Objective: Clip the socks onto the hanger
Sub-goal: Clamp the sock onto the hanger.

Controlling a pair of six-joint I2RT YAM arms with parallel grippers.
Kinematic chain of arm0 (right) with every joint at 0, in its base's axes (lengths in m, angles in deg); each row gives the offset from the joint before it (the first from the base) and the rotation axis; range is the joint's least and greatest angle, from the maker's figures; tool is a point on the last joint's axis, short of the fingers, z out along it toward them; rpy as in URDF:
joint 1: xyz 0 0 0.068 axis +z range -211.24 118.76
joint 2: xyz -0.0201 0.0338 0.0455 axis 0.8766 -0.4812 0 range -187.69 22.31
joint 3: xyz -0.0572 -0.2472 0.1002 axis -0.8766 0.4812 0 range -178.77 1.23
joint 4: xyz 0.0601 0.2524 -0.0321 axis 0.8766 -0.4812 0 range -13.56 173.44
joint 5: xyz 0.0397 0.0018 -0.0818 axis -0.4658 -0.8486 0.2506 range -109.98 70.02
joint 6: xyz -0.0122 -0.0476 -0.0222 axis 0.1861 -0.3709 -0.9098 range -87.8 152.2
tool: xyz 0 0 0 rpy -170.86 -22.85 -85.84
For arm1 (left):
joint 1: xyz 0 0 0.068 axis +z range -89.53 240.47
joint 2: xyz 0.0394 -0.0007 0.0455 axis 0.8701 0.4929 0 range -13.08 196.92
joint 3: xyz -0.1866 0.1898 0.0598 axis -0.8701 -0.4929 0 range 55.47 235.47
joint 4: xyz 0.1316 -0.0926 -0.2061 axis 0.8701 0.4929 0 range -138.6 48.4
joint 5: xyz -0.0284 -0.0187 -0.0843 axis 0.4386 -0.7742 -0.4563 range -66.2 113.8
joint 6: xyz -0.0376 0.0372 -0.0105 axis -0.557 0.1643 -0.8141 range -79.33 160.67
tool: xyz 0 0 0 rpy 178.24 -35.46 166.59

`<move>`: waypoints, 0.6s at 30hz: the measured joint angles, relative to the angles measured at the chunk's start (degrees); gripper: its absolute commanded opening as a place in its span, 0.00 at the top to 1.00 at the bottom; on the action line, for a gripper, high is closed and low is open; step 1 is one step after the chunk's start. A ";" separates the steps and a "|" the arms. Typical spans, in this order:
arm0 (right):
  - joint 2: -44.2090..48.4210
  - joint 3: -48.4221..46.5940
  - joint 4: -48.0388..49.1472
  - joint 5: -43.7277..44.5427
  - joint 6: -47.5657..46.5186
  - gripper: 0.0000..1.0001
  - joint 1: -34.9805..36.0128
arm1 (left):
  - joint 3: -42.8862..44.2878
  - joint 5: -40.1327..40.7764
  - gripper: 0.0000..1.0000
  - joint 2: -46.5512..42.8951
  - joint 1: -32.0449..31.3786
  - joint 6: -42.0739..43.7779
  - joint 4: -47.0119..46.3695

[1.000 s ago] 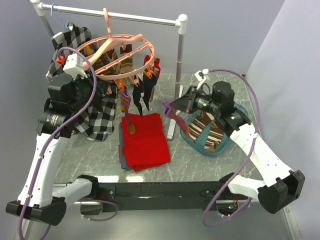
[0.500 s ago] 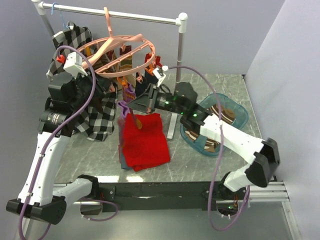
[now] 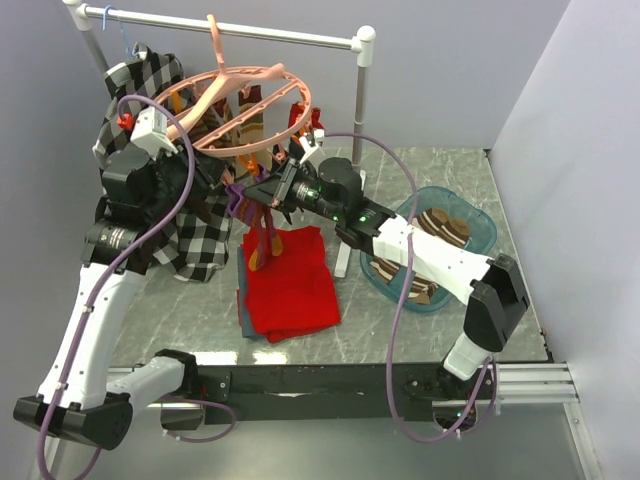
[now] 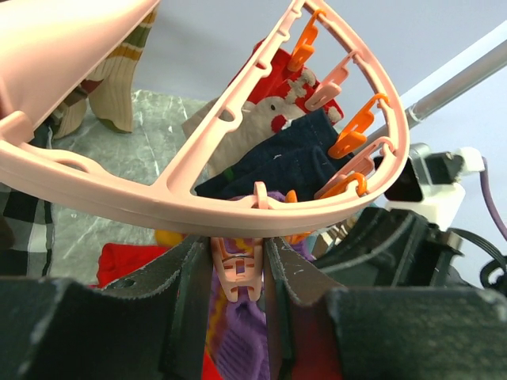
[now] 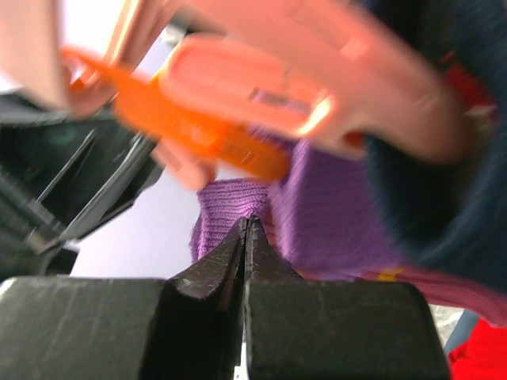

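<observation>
Hanger is recorded salmon-pink throughout; orange clips are alternated with pale pink ones. Left gripper and right gripper are noted black. Between the left jaws a pink clip is seen; below it, a purple sock marked yellow. Beyond those jaws, a navy sock. Below both jaws, a red cloth. Behind the right jaws, brown socks striped cream, in a teal basin.

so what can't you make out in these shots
- Right wrist view: the clips are blurred against the lens, so I can't tell if the purple sock in the right gripper is inside one.
- Left wrist view: the left gripper squeezes a pink clip; the bottom edge cuts off the purple sock below.
- Top view: under the hanger the grippers' meeting point is too small and crowded.
- Top view: the right arm covers part of the basin.
</observation>
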 measured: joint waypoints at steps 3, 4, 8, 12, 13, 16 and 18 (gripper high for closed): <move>-1.03 -1.33 -1.27 1.64 0.02 1.00 -0.04 | -0.02 0.20 0.86 -0.50 -0.07 0.04 -0.07; -1.16 -1.62 -1.62 2.05 0.02 1.00 -0.04 | -0.09 0.22 0.86 -0.68 -0.09 0.04 -0.17; -1.51 -2.58 -2.62 3.41 0.04 1.00 -0.11 | -0.98 0.26 0.86 -1.70 -0.15 0.09 -1.20; -1.51 -2.58 -2.75 4.33 0.13 1.00 -0.50 | -1.46 0.31 0.86 -1.95 -0.37 0.33 -1.73; -1.51 -2.58 -2.73 4.46 0.15 1.00 -0.61 | -1.75 0.31 0.86 -1.99 -0.42 0.42 -1.77; -1.51 -2.58 -2.71 4.85 0.17 1.00 -1.03 | -2.64 0.28 0.85 -2.01 -0.66 0.57 -2.10; -1.51 -2.58 -2.71 4.96 0.17 1.00 -1.09 | -3.17 0.26 0.85 -2.01 -0.79 0.63 -2.21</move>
